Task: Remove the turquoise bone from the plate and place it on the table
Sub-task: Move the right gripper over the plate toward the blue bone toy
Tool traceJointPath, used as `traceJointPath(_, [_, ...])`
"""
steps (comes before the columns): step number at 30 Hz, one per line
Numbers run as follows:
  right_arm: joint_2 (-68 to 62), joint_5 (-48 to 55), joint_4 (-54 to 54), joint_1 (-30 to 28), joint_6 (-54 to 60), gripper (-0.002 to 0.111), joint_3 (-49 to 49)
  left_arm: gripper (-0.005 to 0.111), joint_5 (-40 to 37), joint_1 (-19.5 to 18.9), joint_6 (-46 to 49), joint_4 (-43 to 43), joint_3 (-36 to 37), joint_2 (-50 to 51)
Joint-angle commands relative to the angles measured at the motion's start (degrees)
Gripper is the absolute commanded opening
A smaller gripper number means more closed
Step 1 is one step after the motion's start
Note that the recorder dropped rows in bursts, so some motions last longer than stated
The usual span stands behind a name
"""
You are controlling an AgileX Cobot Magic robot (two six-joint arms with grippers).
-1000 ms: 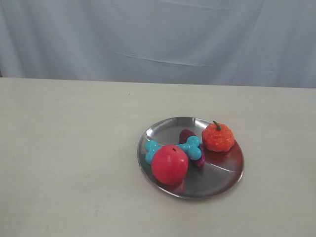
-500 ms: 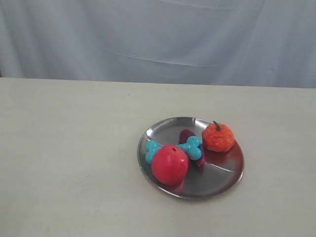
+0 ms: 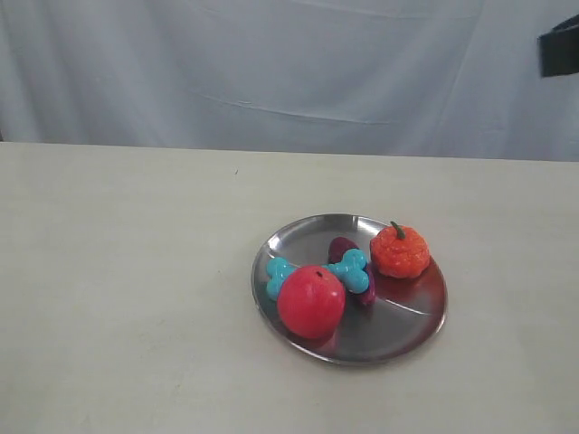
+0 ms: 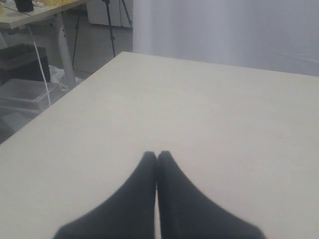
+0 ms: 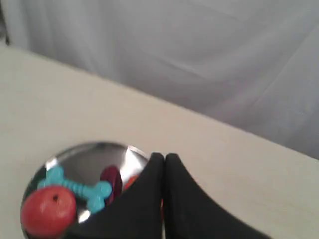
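Note:
The turquoise bone (image 3: 347, 268) lies on the silver plate (image 3: 398, 318), its shaft partly hidden behind a red apple toy (image 3: 310, 301); one knobbed end (image 3: 278, 276) shows left of the apple. In the right wrist view the turquoise bone (image 5: 79, 187) sits on the plate (image 5: 89, 149) beside my right gripper (image 5: 164, 158), which is shut and empty, high above the plate. A dark part of the right arm (image 3: 559, 43) shows at the top right of the exterior view. My left gripper (image 4: 157, 155) is shut and empty over bare table (image 4: 209, 109), away from the plate.
An orange pumpkin toy (image 3: 399, 250) stands on the plate's far right side. A dark purple oblong toy (image 3: 355, 271) lies under the bone. A pale curtain (image 3: 271, 63) hangs behind the table. Beyond the table's edge in the left wrist view are another table and boxes (image 4: 30, 94).
A dark part of the right arm has come into the top right corner of the exterior view. The toys and plate have not moved.

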State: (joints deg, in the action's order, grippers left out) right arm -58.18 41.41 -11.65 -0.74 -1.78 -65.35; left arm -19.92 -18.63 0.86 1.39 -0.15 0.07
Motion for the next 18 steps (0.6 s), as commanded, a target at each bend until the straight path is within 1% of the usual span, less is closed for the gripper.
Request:
traceJointPath(1, [-17.22, 21.89, 4.56, 3.41, 18.33, 0.000, -15.48, 0.000, 0.31, -0.15, -0.24, 0.07, 0.15, -0.07])
traceJointPath(2, [-21.60, 27.76, 7.51, 3.41, 24.27, 0.000, -19.39, 0.000, 0.31, -0.15, -0.24, 0.07, 0.15, -0.07])
traceJointPath(3, [-24.89, 28.55, 8.73, 3.41, 27.07, 0.000, -21.73, 0.000, 0.31, -0.15, -0.24, 0.07, 0.15, -0.07])
traceJointPath(5, [-29.71, 28.55, 8.98, 3.41, 27.92, 0.000, -24.38, 0.000, 0.31, -0.15, -0.24, 0.07, 0.15, -0.07])
traceJointPath(10, [-41.43, 17.38, 9.20, 3.41, 35.09, 0.001, -25.39, 0.000, 0.31, -0.15, -0.24, 0.07, 0.15, -0.07])
traceJointPath(12, [-45.51, 14.06, 9.61, 3.41, 36.73, 0.014, -25.39, 0.000, 0.31, -0.15, -0.24, 0.07, 0.15, -0.07])
traceJointPath(13, [-47.94, 12.51, 10.28, 3.41, 38.32, 0.027, -25.39, 0.000, 0.31, -0.15, -0.24, 0.07, 0.15, -0.07])
traceJointPath(15, [-51.53, 11.45, 11.01, 3.41, 41.39, 0.041, -25.39, 0.000, 0.31, -0.15, -0.24, 0.07, 0.15, -0.07])
traceJointPath(18, [-55.81, 11.17, 11.65, 3.41, 43.41, 0.041, -26.13, 0.000, 0.31, -0.15, -0.24, 0.07, 0.15, -0.07])
